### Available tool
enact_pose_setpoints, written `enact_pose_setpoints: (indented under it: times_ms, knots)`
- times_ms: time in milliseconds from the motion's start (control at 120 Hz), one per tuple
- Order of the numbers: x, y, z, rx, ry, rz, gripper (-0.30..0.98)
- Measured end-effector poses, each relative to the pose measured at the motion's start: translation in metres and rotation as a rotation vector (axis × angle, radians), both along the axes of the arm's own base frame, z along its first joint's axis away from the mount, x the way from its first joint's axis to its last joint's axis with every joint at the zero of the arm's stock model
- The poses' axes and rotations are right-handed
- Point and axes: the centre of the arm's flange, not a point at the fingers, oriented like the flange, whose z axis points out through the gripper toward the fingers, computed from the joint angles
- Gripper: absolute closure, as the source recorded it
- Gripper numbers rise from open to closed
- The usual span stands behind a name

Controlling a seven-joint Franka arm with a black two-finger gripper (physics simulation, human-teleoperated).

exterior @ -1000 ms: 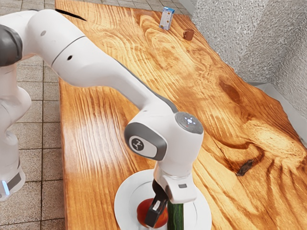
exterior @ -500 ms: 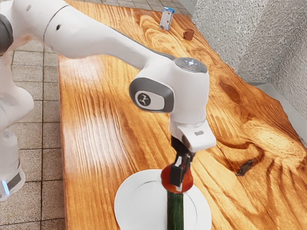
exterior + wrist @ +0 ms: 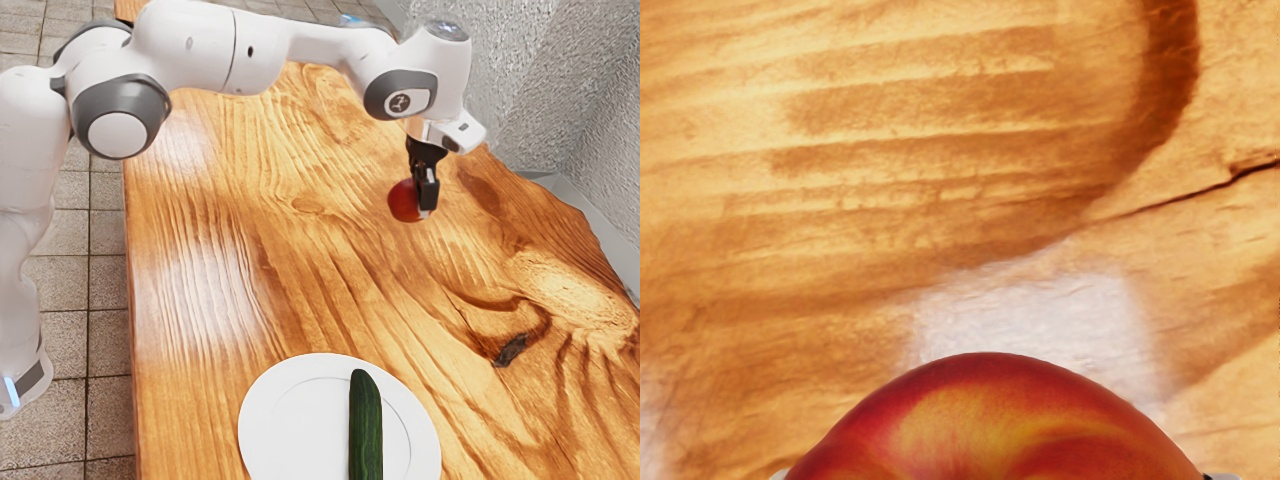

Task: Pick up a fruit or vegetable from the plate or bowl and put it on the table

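My gripper point(image 3: 425, 196) is high over the wooden table point(image 3: 250, 270) in the exterior view, shut on a round red fruit point(image 3: 404, 202), which hangs in the air away from the plate. The same red and yellow fruit point(image 3: 990, 425) shows large at the wrist view's lower edge, a bit of pale fingertip at each side of it. The white plate point(image 3: 272, 425) rests near the exterior view's lower edge, with a dark green cucumber point(image 3: 366, 425) lying on it.
Bare wood point(image 3: 890, 200) lies beneath the hand in the wrist view. A blue-topped box point(image 3: 352, 20) is partly hidden behind the arm at the table's far end. Textured grey walls point(image 3: 590, 100) border the exterior view's right.
The fruit was lifted off the plate and carried up and away toward the table's far end in my gripper. The cucumber and plate have stayed where they were.
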Motion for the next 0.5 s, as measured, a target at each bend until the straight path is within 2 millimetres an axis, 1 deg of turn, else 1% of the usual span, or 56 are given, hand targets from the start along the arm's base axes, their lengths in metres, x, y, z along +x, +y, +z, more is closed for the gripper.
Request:
enact_pose_setpoints:
  times_ms: [83,117,150,233,392,500]
  knots:
    - [0.0000,0.0009,-0.0016,-0.002,0.010,-0.026,0.40]
    - [-0.0002,0.0010,-0.0017,-0.004,0.013,-0.036,0.31]
    - [-0.0006,0.0001,-0.0014,-0.006,0.015,-0.047,0.24]
    - [-0.0015,-0.0005,-0.0008,-0.010,0.021,-0.073,0.14]
    - [-0.0033,-0.0003,0.0012,-0.011,0.027,-0.114,0.06]
    - [-0.0035,-0.0016,0.0012,-0.007,0.030,-0.140,0.03]
